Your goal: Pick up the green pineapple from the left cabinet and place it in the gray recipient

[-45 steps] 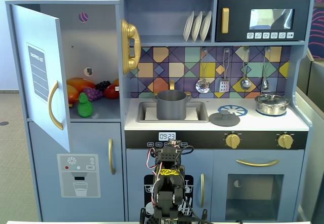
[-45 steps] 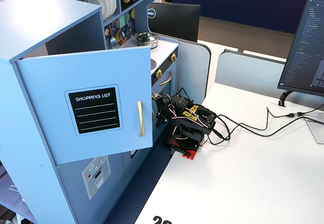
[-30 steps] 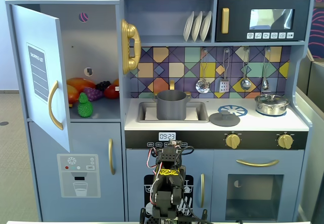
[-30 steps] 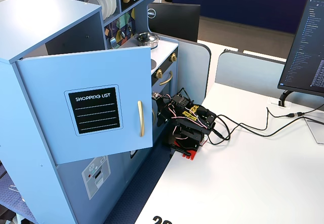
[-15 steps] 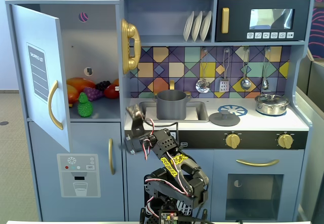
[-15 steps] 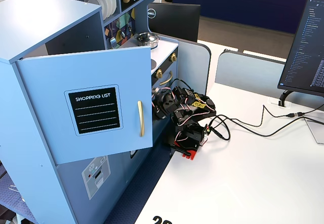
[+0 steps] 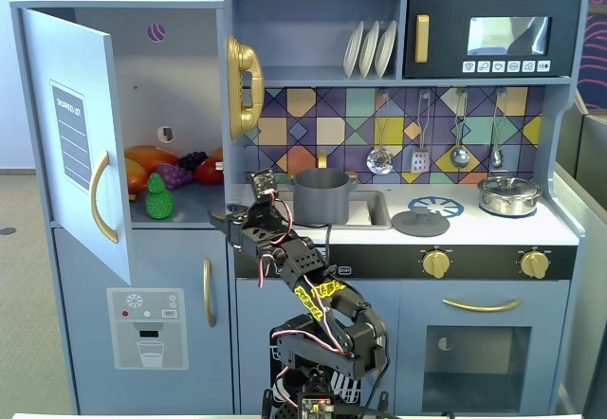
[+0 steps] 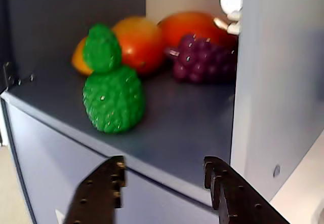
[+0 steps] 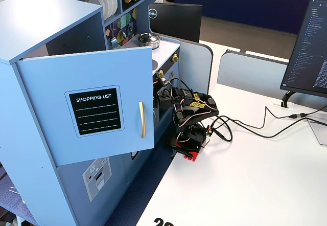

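The left cabinet (image 7: 180, 106) is seen standing open in a fixed view, its pale blue door (image 7: 81, 144) swung out, and the gray recipient (image 7: 322, 196) is set in the sink to its right on the counter. On the cabinet shelf the green pineapple (image 8: 111, 84) is found upright, long axis vertical, near the front edge, with orange-red fruits (image 8: 139, 41) and purple grapes (image 8: 202, 59) behind it. In the wrist view the gripper (image 8: 164, 171) is held empty with its fingers spread wide, just short of the shelf edge; the pineapple lies ahead and to the left of the gap, so a leftward shift and a forward reach are judged to be needed.
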Controlling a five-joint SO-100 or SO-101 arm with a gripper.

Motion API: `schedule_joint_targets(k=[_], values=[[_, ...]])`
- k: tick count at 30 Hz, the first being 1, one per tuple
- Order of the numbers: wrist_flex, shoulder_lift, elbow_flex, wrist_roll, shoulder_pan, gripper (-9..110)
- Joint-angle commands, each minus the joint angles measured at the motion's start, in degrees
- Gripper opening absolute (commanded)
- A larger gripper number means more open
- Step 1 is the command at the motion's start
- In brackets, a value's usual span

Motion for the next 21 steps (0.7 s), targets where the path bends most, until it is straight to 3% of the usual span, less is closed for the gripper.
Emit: schedule_joint_targets(k=[1, 9, 21], values=[[-4.22, -0.44, -1.58, -1.76, -1.49, 15], [-18.46, -6.06, 1.32, 0.09, -3.6, 31], [-23.64, -17.84, -1.76, -1.23, -7.03, 36]])
